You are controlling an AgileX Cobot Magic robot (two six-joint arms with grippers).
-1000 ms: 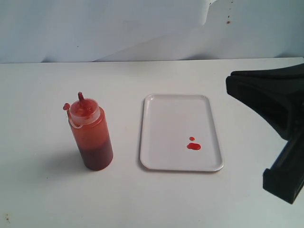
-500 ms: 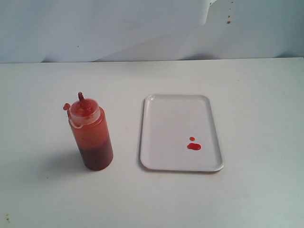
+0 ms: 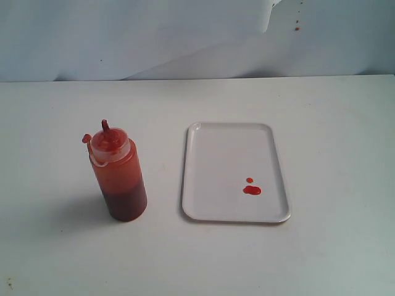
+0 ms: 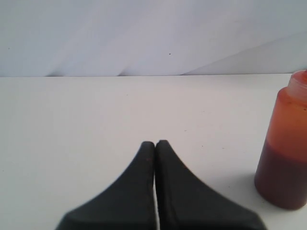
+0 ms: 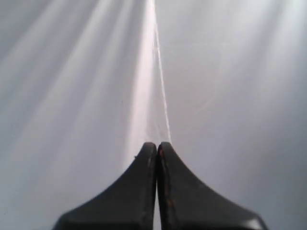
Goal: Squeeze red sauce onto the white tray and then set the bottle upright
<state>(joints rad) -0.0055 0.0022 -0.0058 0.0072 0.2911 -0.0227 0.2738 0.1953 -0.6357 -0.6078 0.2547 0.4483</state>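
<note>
The red-orange squeeze bottle (image 3: pixel 117 176) stands upright on the table, left of the white tray (image 3: pixel 216 154). Two small blobs of red sauce (image 3: pixel 251 189) lie on the tray near its front right corner. Neither gripper shows in the exterior view. In the left wrist view my left gripper (image 4: pixel 155 143) is shut on nothing, well above the table, with the bottle (image 4: pixel 284 153) standing apart at the frame's edge. The right wrist view has my right gripper (image 5: pixel 157 143) shut and empty, facing only the pale backdrop.
A pale cloth backdrop (image 3: pixel 154 37) hangs behind the table with a few small red specks (image 3: pixel 297 27) on it. The white tabletop (image 3: pixel 339 123) surrounds the tray and bottle.
The right gripper, seen at the right edge one second ago, has left the exterior view. Bottle, tray and sauce have not moved.
</note>
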